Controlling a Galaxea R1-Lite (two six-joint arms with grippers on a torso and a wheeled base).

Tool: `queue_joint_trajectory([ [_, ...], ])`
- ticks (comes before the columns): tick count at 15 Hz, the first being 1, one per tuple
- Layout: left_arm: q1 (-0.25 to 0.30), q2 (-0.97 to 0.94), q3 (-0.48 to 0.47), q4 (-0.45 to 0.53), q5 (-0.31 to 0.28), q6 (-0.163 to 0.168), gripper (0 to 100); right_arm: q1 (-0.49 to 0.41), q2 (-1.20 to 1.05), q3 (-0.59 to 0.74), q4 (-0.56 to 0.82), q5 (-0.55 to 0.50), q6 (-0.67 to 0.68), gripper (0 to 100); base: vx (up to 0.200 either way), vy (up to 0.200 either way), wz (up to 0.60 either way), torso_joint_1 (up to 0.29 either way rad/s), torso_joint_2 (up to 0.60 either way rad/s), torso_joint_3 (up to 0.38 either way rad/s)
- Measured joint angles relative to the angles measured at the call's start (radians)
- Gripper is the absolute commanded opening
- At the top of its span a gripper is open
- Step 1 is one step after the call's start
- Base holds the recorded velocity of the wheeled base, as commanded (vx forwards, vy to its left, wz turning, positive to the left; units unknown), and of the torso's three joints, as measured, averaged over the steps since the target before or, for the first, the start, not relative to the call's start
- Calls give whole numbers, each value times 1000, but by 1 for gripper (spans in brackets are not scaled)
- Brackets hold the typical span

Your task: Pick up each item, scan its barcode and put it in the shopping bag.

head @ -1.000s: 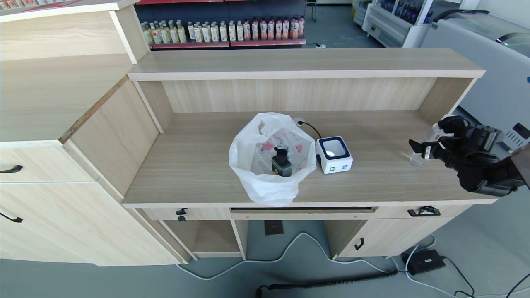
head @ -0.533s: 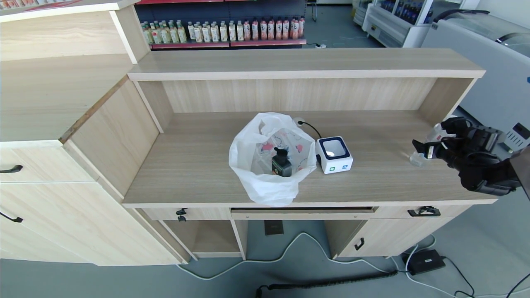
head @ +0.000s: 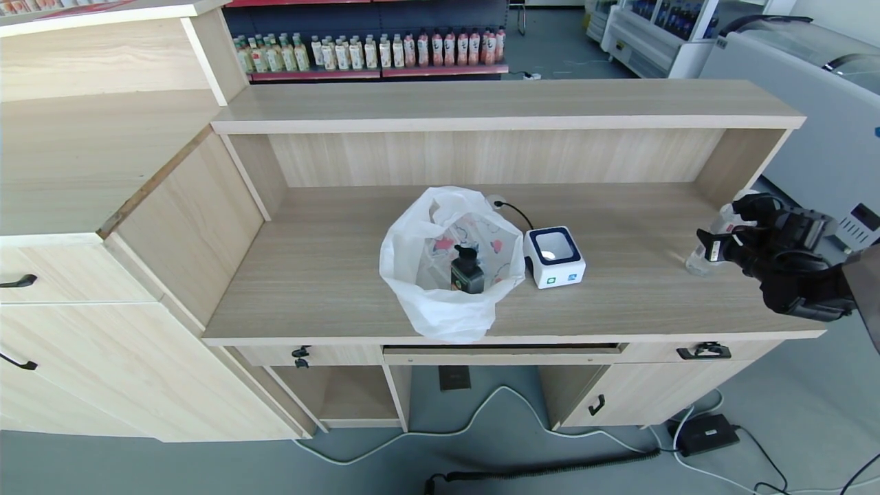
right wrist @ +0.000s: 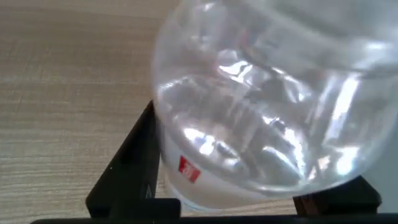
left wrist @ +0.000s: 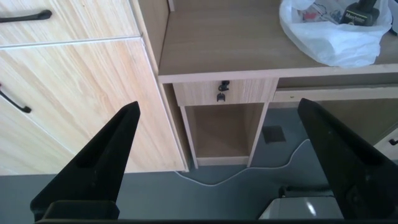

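Note:
A clear plastic bottle [head: 701, 253] stands tilted at the counter's far right end. My right gripper [head: 723, 230] is shut on the bottle [right wrist: 261, 106], with a dark finger on each side of its body. The white shopping bag [head: 440, 302] sits open at the counter's middle with a dark, black-capped bottle [head: 467, 271] and a printed packet inside. Just right of the bag stands the small white barcode scanner [head: 554, 258]. My left gripper [left wrist: 217, 168] hangs open and holds nothing, high in front of the counter's left end, where the bag [left wrist: 336, 37] shows farther off.
The wooden counter [head: 330, 275] has a raised back shelf [head: 509, 103] and side walls. A black cable [head: 517, 212] runs from the scanner to the back. Drawers sit under the front edge, and cables lie on the floor [head: 481, 412].
My right gripper's fingers have drawn together on the clear bottle and shifted slightly right with it. The bag, the scanner and the left arm have kept still.

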Motion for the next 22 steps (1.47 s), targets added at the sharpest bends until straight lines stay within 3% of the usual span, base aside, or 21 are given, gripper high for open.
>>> queue_joint_trajectory([
  [4,0,0,0,0,0,0,100,-1,-53,48,24,-1,0,0,0,0,0,0,0,0],
  [8,0,0,0,0,0,0,100,23,-295,295,73,18,81,0,0,0,0,0,0,0],
  [12,0,0,0,0,0,0,100,119,-712,476,417,130,350,0,0,0,0,0,0,0],
  [14,0,0,0,0,0,0,100,214,-929,546,573,242,489,0,0,0,0,0,0,0],
  [17,0,0,0,0,0,0,100,450,-1179,637,666,355,657,0,0,0,0,0,0,0],
  [22,0,0,0,0,0,0,100,764,-1376,697,713,387,714,0,0,0,0,0,0,0],
])
